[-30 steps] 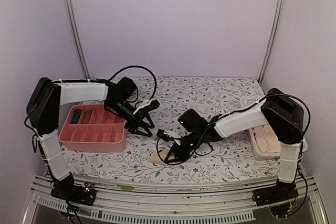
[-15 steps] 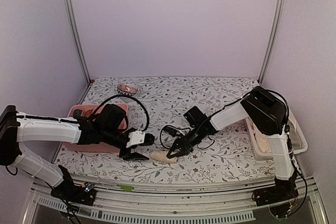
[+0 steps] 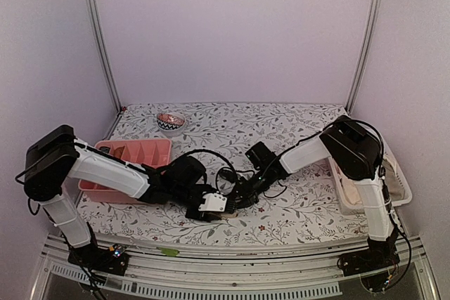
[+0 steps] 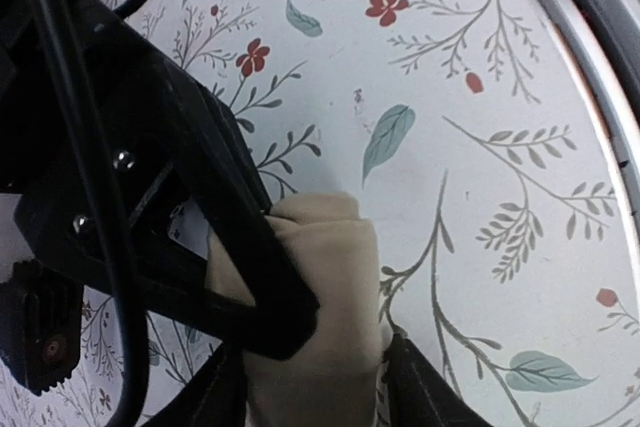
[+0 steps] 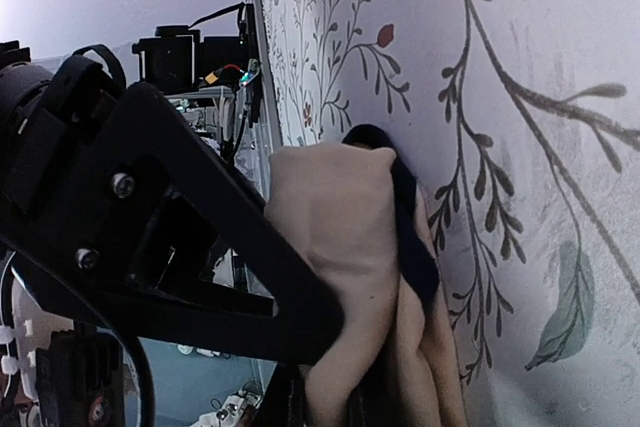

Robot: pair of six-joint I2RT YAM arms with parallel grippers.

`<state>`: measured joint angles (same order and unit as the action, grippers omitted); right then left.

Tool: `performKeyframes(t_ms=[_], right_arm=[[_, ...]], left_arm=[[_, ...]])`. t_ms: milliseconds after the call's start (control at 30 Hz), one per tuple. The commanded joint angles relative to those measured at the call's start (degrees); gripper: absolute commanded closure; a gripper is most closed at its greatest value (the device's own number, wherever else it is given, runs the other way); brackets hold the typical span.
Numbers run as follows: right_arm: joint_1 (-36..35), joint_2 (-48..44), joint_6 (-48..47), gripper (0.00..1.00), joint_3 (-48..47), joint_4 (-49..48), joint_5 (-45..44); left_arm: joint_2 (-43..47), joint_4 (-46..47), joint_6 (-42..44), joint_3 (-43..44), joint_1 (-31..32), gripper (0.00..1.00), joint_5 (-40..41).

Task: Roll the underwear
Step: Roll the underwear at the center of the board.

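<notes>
L arm [image 3: 105, 170] low, reaching ctr | L grip [image 3: 211, 205] jaws apart | R arm [image 3: 302, 156] bent inward | R grip [image 3: 238, 198] pinched shut

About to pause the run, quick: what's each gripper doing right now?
Left gripper: jaws either side of the underwear; grip cannot be told.
Right gripper: closed on the underwear.

The left gripper [image 4: 312, 392] has swung from beside the tray [image 3: 119, 147] to the table's [image 3: 302, 209] near edge, straddling the underwear [image 4: 325, 287], now a tight roll.
</notes>
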<state>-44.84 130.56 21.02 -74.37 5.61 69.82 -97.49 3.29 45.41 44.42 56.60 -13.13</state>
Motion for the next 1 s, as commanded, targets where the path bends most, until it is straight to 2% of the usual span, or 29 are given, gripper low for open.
performKeyframes(t_ms=[0,67,333,400,533,700,967], right_arm=[[0.0,4.8,-0.6,1.0,1.5,2.3,-4.7],[0.2,4.6,-0.6,1.0,1.5,2.2,-4.7],[6.3,-4.6,-0.3,0.61,2.5,2.5,-7.4],[7.6,-7.1,-1.1,0.55,3.1,3.5,-9.4],[8.3,-12.3,-2.1,0.54,7.6,1.5,-13.0],[8.0,-17.0,4.5,0.51,17.2,-10.8,-12.8],[5.5,-12.3,11.1,0.5,13.3,-13.1,-13.6]], left_arm=[[-6.1,-4.7,0.8,4.5,0.7,0.57,6.2],[-7.7,-8.4,-0.1,6.0,0.5,0.64,6.3],[-9.5,-19.5,-0.9,8.3,-0.4,0.79,1.7],[-10.0,-21.7,-1.5,9.6,-1.2,0.81,0.8],[-10.8,-24.4,-2.8,11.7,-3.1,0.8,-2.4],[-12.6,-27.6,-3.7,15.5,-5.6,0.77,-9.0],[-16.6,-31.4,-4.7,20.2,-7.2,0.77,-13.8]])
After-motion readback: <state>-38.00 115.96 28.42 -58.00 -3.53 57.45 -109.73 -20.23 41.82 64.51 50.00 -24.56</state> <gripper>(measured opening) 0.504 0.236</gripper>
